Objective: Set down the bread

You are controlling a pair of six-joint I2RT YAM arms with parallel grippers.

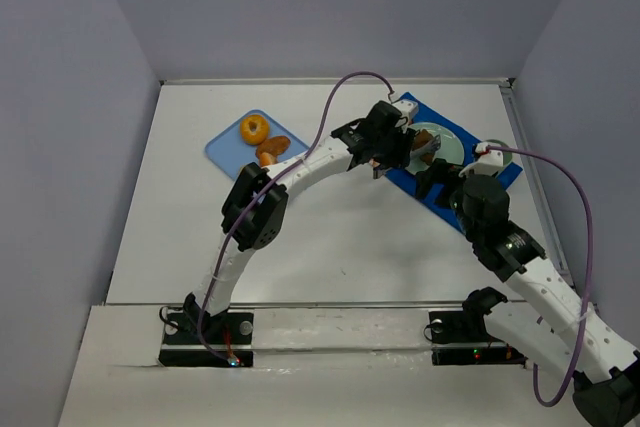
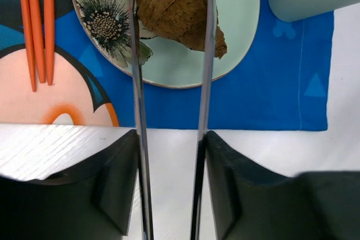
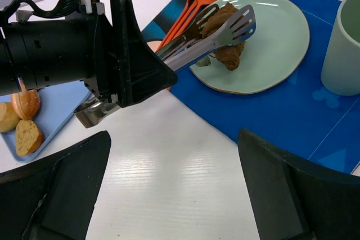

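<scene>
Opening tongs [image 3: 233,26], left pincer [image 2: 171,139] releases bread [image 2: 174,4] onto green plate [image 2: 236,26] (blue mat [image 2: 270,94] beneath); right pincer [image 3: 173,139] spread wide, grasping nothing, above white table [image 3: 169,206].

So the plate [image 3: 278,37] sits on the mat [image 3: 270,122], right side of the table [image 3: 169,167], with the bread [image 3: 228,57] on it between the tongs [image 3: 185,54]. Cup [image 3: 343,49] just beside the plate, utensils [image 3: 188,12] on its other side. Tray [image 3: 56,111] of buns [image 3: 25,105] well off left.
</scene>
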